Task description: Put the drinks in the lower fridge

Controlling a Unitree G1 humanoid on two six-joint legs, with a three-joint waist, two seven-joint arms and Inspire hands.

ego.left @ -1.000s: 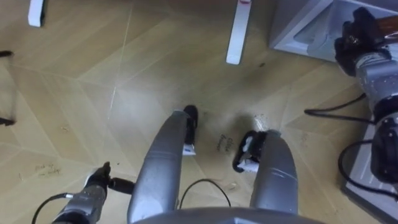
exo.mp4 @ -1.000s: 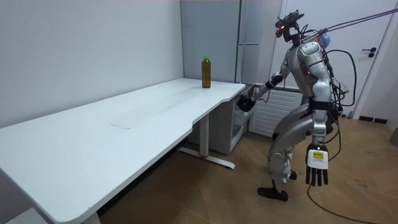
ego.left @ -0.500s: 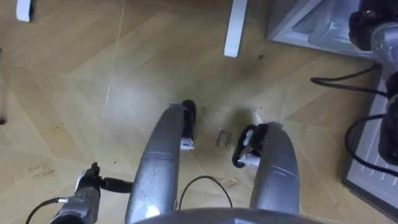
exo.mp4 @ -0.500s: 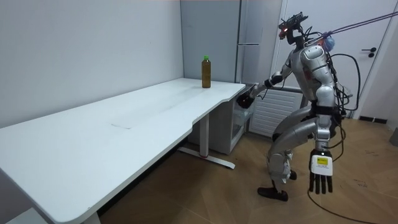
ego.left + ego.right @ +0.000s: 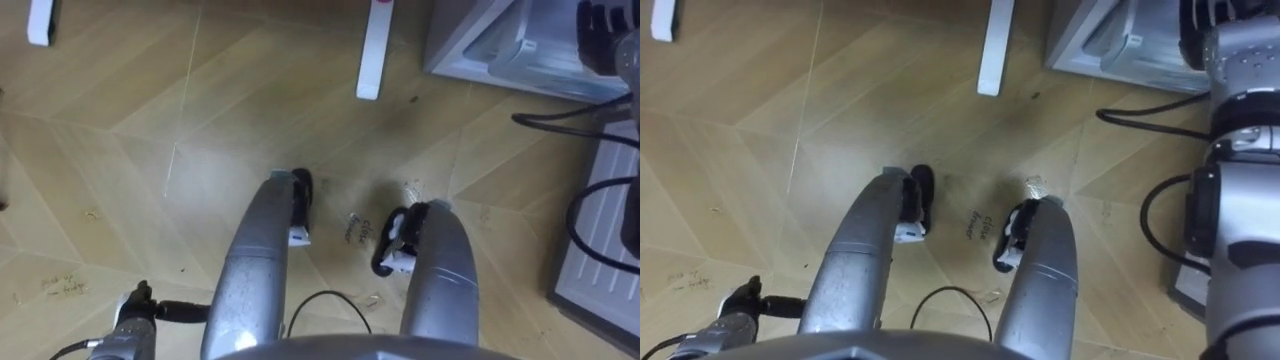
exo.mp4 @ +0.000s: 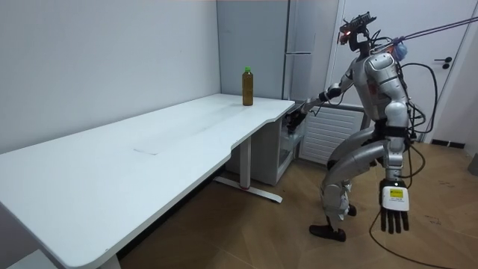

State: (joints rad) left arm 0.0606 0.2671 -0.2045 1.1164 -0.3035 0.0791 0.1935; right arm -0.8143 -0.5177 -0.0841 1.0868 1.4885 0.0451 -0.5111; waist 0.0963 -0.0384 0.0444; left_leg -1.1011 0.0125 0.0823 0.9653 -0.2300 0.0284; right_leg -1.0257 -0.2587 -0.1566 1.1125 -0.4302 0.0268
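One cylindrical amber bottle (image 6: pixel 247 87) stands on a smooth white table (image 6: pixel 172 138); left hand (image 6: pixel 393 208) hangs, fingers straight, empty.

- A bottle (image 6: pixel 247 86) is seen upright on the white table (image 6: pixel 149 153), near its far end.
- The right hand (image 6: pixel 296 119) is held out toward the fridge (image 6: pixel 302 30).
- The left hand (image 6: pixel 393 211) is hung low, fingers straight.

Head eyes look steeply down on the floor (image 5: pixel 150 120); the room camera, seemingly past the table (image 6: pixel 149 142), shares it
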